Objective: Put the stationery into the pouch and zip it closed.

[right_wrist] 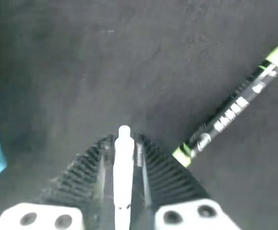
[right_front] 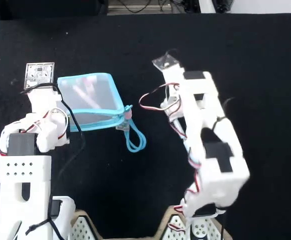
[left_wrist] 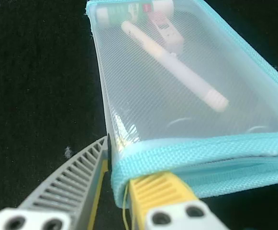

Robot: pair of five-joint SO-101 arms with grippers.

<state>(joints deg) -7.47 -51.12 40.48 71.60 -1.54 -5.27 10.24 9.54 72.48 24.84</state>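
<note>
— Starting with the left arm (right_front: 22,170): stretched from the near left edge toward the far side, with its wrist over the left end of the pouch (right_front: 90,100).

— And the left gripper (left_wrist: 117,163)?

— Clamped tight on the pouch's near left corner, pinching the teal hem between a grey finger (left_wrist: 76,187) and a yellow finger (left_wrist: 158,191).

— And the pouch itself?

— Held up over the black table (right_front: 245,60), left of centre. Holding a white marker (left_wrist: 172,67) and smaller pieces, seen through the mesh. Trailing a blue loop (right_front: 135,139) from its right end toward the near side.

— Now the right arm (right_front: 205,130)?

— Rising from the near middle, bent out to the right at the elbow, wrist tipped down to the right of the pouch and apart from it.

— And the right gripper (right_wrist: 123,143)?

— Closed narrowly on a white pen (right_wrist: 123,187), with the tip just past the fingertips. Hanging over the table just beside a black and green pen (right_wrist: 234,112).
</note>
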